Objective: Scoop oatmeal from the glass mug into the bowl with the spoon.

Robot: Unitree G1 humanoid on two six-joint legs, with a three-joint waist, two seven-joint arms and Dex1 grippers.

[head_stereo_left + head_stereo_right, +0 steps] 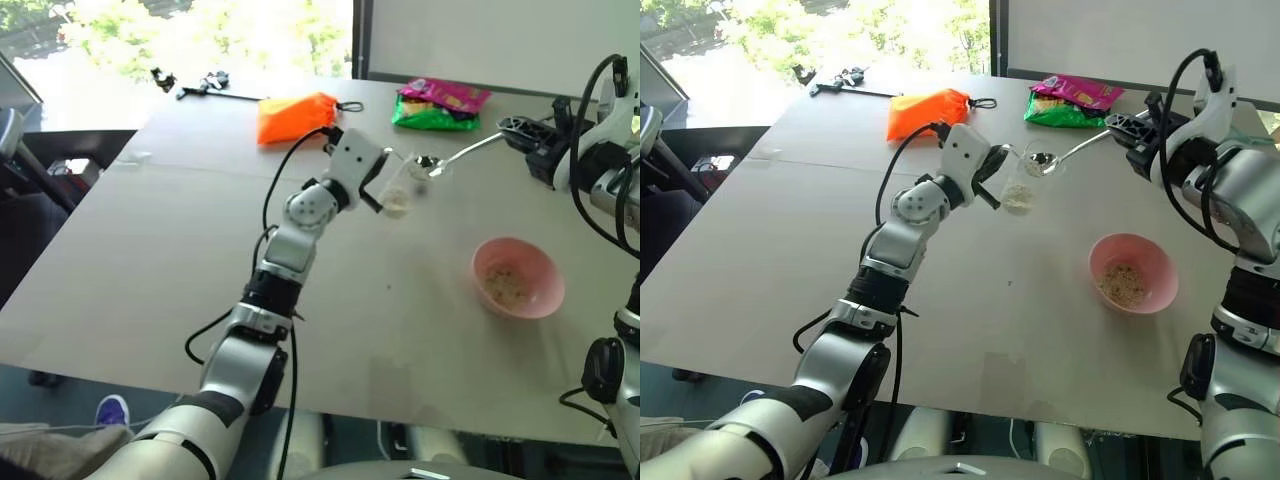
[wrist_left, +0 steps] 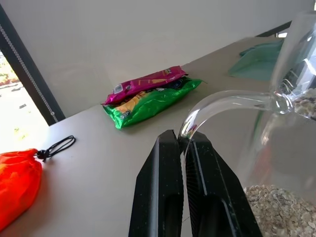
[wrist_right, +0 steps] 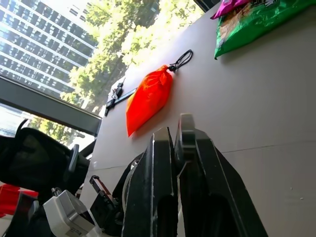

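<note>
The left gripper (image 2: pixel 183 148) pinches the glass mug (image 1: pixel 1019 190) by its handle, holding it above the table, well away from the bowl (image 1: pixel 1132 272). The right gripper (image 1: pixel 520 128), clamped on the spoon (image 1: pixel 1065 156), holds its tip at the mug's rim, seemingly carrying oatmeal (image 1: pixel 1124 284) bowlward.

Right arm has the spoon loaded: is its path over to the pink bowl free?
Probably yes. The spoon is raised beside the glass mug, and bare table lies between it and the bowl.

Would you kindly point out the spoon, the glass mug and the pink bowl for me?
spoon (image 1: pixel 1072 151): right eye view, on the middle of its thin handle.
glass mug (image 1: pixel 1019 186): right eye view, on its clear side wall.
pink bowl (image 1: pixel 545 281): left eye view, on the bare inner wall by its rim.
</note>
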